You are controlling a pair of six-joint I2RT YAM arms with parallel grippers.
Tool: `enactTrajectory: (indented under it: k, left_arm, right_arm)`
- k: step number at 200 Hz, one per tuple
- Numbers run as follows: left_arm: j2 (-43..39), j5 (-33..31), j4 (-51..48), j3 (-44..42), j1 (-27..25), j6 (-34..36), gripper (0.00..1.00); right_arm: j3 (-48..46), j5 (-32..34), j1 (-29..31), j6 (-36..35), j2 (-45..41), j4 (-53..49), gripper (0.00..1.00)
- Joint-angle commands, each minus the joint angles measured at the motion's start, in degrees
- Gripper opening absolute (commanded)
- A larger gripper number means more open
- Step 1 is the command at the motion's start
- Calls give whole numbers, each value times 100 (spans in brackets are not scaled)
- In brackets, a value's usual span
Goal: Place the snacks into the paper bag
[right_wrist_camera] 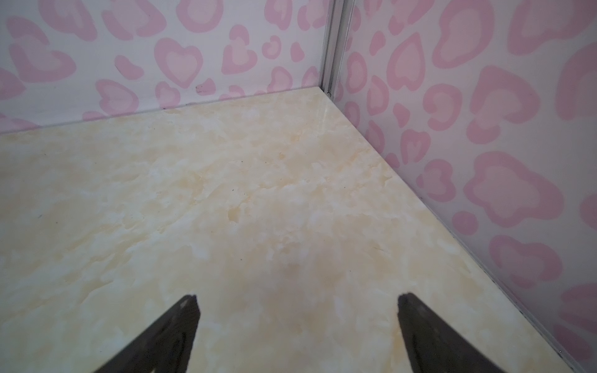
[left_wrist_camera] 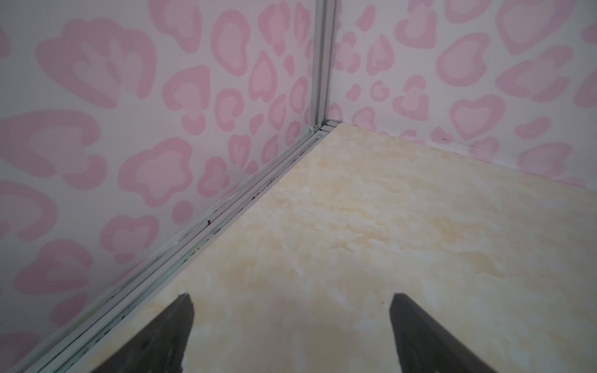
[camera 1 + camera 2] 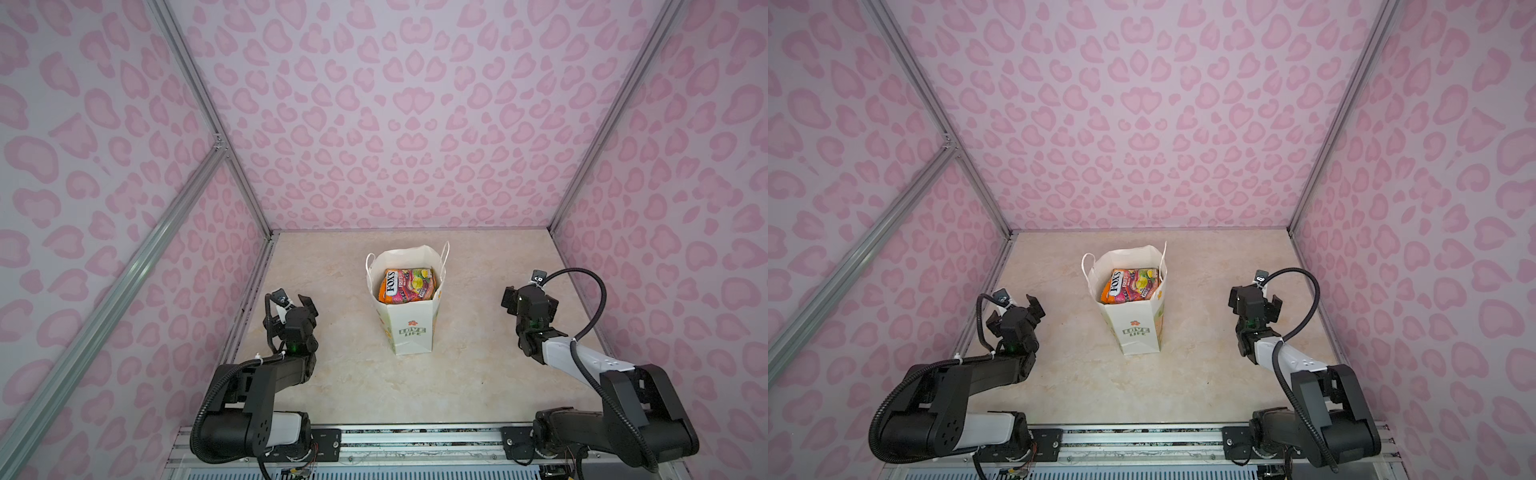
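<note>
Left fingers (image 3: 306,302): spread wide, holding nothing, hovering well above the marbled desk (image 3: 457,374). In the left wrist view, the same wide gap between the left fingers (image 2: 174,326), with only bare desk (image 2: 355,226) between the tips and a corner of the pink heart-print walls (image 2: 129,129) beyond them.

Right fingers (image 3: 508,300): likewise far apart and empty. In the right wrist view, nothing but desk (image 1: 258,210) between the right fingers (image 1: 181,326).

Paper bag (image 3: 409,328): upright on the desk, between the two sets of fingers and well apart from each, touched by neither. Mouth open upward, twisted handles (image 3: 446,253) falling outward at the sides, green "LOVE LIFE" print on the face toward the arms. Shown in both top views, bag (image 3: 1136,332) midway between left fingers (image 3: 1034,305) and right fingers (image 3: 1235,297).

Snacks (image 3: 409,284): inside the bag, near its rim. Topmost, an orange-and-pink FOX'S pouch (image 3: 1133,284) lying flat, label up; whatever lies under it hidden.
</note>
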Motion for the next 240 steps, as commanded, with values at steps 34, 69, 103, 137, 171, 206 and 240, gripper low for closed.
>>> enactTrajectory:
  k: [34,69,103,137,171,206,240]
  left_arm:
    - [572,1150,1248,-82,-7,572,97]
    - [556,1384,654,195,172,417,97]
    - [534,1542,509,239,267,346,97]
    - [547,1578,451,274,291,325,97]
    - [530,1665,415,274,344,307,97]
    - [511,1577,475,236,279,379,97]
    - [507,1551,503,223,257,381,97]
  right_arm:
    - [-523,-72,8,-1143,686,2341,98]
    - [-751,-383,-80,-1180,963,3004,99]
    - [-844,-1562,-560,-965,1104,3087,99]
    - [-782,-1857,-683,-903,1165,3055,100]
    - [-769,-2084,-817,-826,1238,3123,100]
    - [-834,-2155,-815,-896,1295,3355,100]
    - [-966,-2049,-668,-1096,1236,3533,100]
